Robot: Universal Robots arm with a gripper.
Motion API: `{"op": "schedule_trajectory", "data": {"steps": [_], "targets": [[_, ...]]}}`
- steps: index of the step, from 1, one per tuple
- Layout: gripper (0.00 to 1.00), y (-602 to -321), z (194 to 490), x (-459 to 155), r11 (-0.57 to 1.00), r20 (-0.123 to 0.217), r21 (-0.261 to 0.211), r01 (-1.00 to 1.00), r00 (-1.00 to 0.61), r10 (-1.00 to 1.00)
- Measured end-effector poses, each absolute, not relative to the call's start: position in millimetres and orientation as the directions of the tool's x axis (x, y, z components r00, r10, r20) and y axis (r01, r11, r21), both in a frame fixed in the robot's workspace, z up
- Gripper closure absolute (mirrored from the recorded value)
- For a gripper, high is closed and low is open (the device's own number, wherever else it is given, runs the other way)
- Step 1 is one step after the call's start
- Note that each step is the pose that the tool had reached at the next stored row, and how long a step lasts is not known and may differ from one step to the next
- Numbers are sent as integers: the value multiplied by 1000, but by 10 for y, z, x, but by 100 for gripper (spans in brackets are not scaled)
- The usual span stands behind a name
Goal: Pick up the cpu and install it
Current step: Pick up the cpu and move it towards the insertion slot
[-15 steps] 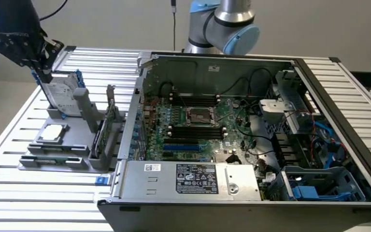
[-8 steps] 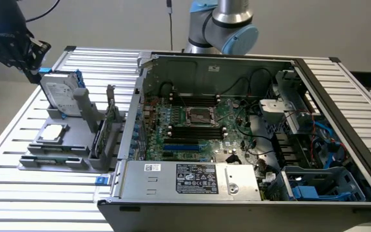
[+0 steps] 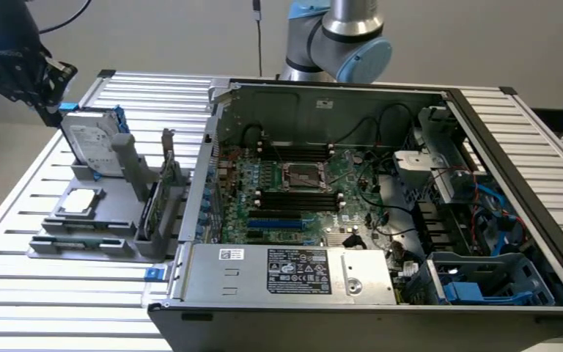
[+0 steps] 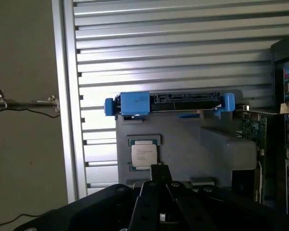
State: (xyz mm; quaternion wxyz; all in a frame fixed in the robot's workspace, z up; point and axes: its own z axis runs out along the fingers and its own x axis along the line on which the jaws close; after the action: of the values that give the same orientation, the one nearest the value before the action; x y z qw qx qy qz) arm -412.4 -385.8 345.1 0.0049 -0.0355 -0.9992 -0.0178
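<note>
pincer point(image 4: 160, 171): fully closed, nothing in it, well above the grey holder point(image 4: 183, 139).
cpu point(image 4: 144, 155): flat in its holder pocket, under the pincer tips, apart from them.
hard drive point(image 4: 176, 101): upright, beyond the cpu.

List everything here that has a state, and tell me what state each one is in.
cpu: lying flat in the grey holder, not picked up.
jaws: shut, holding nothing.
hard drive: standing on edge in the holder.
computer case: open, side off.
cpu socket: empty.
</note>
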Motion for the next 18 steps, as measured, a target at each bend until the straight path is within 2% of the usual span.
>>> {"op": "schedule_trajectory", "data": {"steps": [7,8,9,10,11,14,17,18], "targets": [[89,-3858,3451,-4124,997,12,35,71,-997,71],[83,-3858,3451,-4124,997,12,35,71,-997,71],[83,-3858,3451,-4124,997,12,35,71,-997,71],[76,-3858,3451,-4124,997,12,35,71,-997,71],[76,-3858,3451,-4124,997,12,35,71,-997,71],[58,-3859,3444,-4128,997,12,35,71,-997,71],[53,-3864,3393,-4135,997,12,35,71,-997,71],[46,-3865,3375,-4137,997,12,35,71,-997,71]]}}
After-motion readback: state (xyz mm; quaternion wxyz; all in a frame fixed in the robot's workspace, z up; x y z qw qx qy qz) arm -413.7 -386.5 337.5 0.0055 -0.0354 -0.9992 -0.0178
